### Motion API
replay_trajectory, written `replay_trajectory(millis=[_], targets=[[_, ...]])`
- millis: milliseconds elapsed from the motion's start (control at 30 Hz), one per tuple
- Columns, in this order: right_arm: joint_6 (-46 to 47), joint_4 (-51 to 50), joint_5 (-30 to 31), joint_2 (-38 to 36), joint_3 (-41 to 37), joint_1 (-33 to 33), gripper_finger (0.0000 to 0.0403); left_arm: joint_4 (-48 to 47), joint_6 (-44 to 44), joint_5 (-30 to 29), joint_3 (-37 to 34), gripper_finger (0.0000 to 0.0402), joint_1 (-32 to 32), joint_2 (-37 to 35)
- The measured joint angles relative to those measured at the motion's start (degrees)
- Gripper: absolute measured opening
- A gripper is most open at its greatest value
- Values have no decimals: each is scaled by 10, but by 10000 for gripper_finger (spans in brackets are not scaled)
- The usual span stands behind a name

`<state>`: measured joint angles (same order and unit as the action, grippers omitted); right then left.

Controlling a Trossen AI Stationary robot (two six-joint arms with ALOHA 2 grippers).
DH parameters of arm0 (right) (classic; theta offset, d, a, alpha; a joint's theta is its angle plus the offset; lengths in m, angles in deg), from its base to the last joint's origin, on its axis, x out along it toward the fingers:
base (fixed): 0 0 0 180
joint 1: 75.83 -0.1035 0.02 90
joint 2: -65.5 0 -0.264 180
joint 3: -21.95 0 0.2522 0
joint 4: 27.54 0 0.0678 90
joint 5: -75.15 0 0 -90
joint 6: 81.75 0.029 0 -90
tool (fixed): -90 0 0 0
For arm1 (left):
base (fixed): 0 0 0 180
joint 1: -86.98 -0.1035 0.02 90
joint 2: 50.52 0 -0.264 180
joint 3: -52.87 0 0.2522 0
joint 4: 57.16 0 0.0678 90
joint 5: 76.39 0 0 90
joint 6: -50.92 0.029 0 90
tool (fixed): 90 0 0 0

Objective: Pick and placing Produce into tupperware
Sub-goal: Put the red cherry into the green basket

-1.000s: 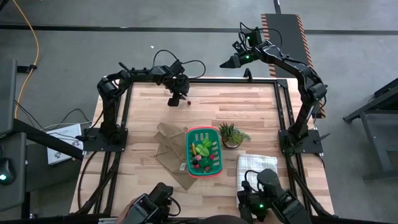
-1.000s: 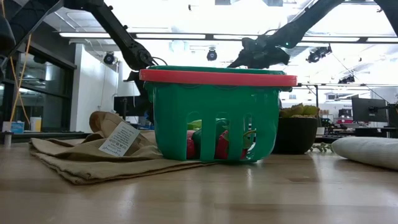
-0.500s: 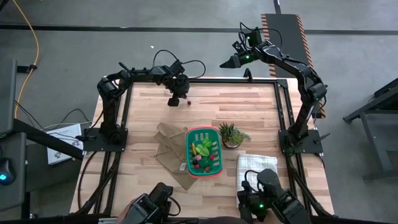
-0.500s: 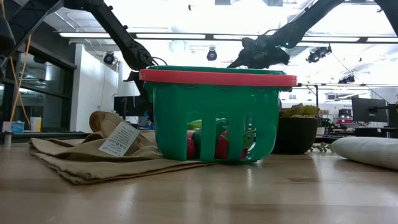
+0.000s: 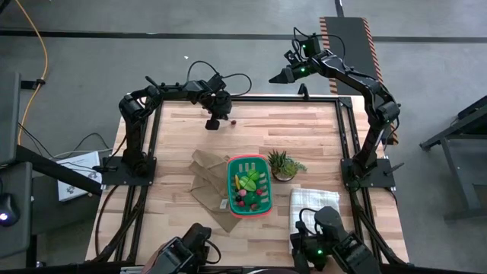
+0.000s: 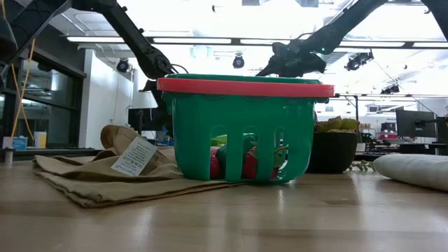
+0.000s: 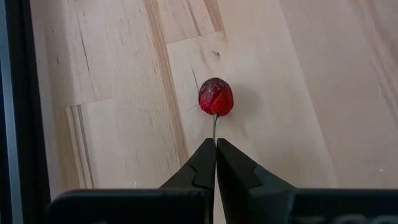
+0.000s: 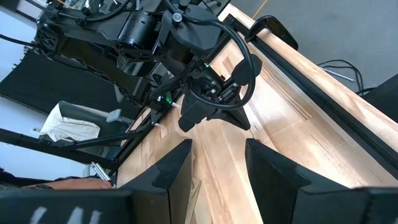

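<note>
Near table's far edge: left gripper [image 7: 215,144] pinched together, seemingly on stem of red cherry [image 7: 216,96]; right gripper [image 8: 217,152] parted, aloft.

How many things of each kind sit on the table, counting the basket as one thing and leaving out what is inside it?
Teal basket: 1
Potted plant: 1
Brown cloth: 1
Checked cloth: 1
Loose red cherry: 1
Total: 5

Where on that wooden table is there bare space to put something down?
Bare wood runs along the wooden table's left side and between the small red cherry and the teal slotted basket. Crowded: basket, brown cloth, spiky potted plant, white checked cloth.
</note>
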<state>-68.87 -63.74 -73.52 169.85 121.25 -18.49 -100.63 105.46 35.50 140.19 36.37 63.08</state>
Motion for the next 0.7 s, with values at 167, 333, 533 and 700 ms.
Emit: replay_trajectory(millis=[167,333,533,700], targets=[[0,0,0,0,0,0,137,1,-29,0,0,1,0,0],[-2,0,0,0,0,0,137,-10,-70,10,37,1,0,0],[-15,5,0,0,0,1,137,-87,-70,16,135,1,0,0],[-20,18,-16,0,0,19,137,-191,-76,20,217,0,0,-1]])
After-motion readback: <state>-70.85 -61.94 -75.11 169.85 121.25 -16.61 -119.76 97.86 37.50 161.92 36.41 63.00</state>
